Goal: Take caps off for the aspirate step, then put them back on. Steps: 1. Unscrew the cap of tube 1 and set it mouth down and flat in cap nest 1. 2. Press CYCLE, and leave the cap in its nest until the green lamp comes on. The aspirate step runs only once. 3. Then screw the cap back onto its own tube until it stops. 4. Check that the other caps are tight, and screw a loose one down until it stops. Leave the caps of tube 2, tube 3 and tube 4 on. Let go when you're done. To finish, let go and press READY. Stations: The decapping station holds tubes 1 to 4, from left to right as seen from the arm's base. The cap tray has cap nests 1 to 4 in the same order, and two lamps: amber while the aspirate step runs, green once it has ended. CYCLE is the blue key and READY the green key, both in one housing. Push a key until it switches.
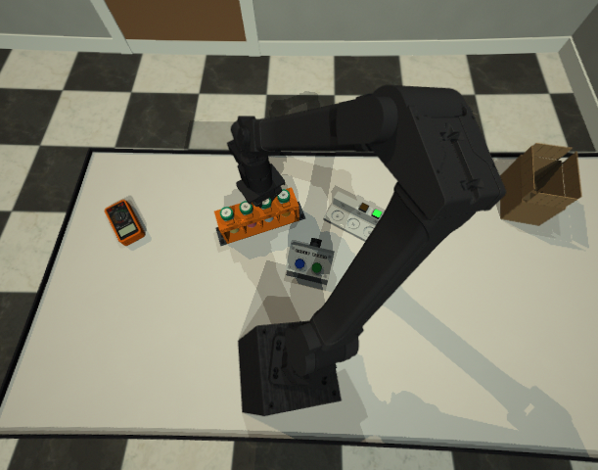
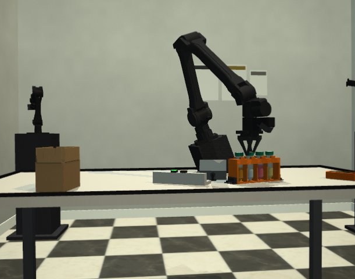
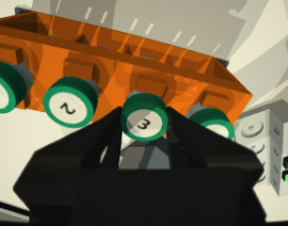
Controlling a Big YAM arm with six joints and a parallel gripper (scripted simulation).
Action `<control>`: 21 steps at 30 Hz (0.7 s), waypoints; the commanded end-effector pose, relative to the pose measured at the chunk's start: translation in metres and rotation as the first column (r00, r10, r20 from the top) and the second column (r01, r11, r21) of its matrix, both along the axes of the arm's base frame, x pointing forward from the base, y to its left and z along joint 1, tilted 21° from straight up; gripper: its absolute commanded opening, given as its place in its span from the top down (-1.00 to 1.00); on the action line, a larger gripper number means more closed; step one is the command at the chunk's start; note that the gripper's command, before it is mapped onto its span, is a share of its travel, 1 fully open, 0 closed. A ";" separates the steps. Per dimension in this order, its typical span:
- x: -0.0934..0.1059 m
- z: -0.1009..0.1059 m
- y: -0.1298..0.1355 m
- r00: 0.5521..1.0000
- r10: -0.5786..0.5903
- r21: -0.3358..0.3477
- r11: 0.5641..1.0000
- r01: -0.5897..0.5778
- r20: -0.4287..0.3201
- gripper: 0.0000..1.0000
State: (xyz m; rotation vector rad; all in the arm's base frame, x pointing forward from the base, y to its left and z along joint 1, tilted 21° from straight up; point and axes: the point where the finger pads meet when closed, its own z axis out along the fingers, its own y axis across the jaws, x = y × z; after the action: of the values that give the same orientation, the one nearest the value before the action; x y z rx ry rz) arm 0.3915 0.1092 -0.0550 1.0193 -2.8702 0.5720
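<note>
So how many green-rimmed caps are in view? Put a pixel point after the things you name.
4, all on the tubes in the orange rack (image 1: 258,230) (image 2: 254,160) (image 3: 182,75): caps 1 (image 1: 226,213) and 2 (image 1: 246,207) (image 3: 70,102), cap 3 (image 3: 144,118) between the black gripper's (image 3: 144,113) fingers, and cap 4 (image 1: 283,195) (image 3: 211,123) at the end nearest the white tray (image 1: 345,205) (image 2: 179,178) (image 3: 275,151). Part of the tray is hidden from above.

The robot arm (image 1: 375,273) (image 2: 213,60) is all black, with chunky rounded joints and slim slanted fingers (image 2: 257,144) below its square wrist.

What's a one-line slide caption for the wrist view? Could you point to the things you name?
Claw (image 1: 264,202) (image 2: 250,153) (image 3: 144,113) closed on cap 3 (image 2: 250,154) (image 3: 144,119), caps 2 (image 1: 246,207) (image 2: 260,153) (image 3: 69,103) and 4 (image 1: 283,195) (image 2: 239,154) (image 3: 211,126) seated either side in the orange rack (image 1: 258,228) (image 2: 233,171) (image 3: 108,75).
</note>
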 end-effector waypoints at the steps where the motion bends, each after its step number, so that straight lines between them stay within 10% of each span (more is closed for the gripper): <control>1: 0.011 0.006 0.005 1.000 0.003 0.011 1.000 -0.003 0.028 1.00; 21: 0.008 0.001 0.002 0.949 -0.288 0.055 0.957 0.283 0.126 1.00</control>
State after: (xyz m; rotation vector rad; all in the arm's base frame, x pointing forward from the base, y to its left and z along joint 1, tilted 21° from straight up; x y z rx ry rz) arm 0.3916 0.1091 -0.0550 0.7249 -2.9966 0.5830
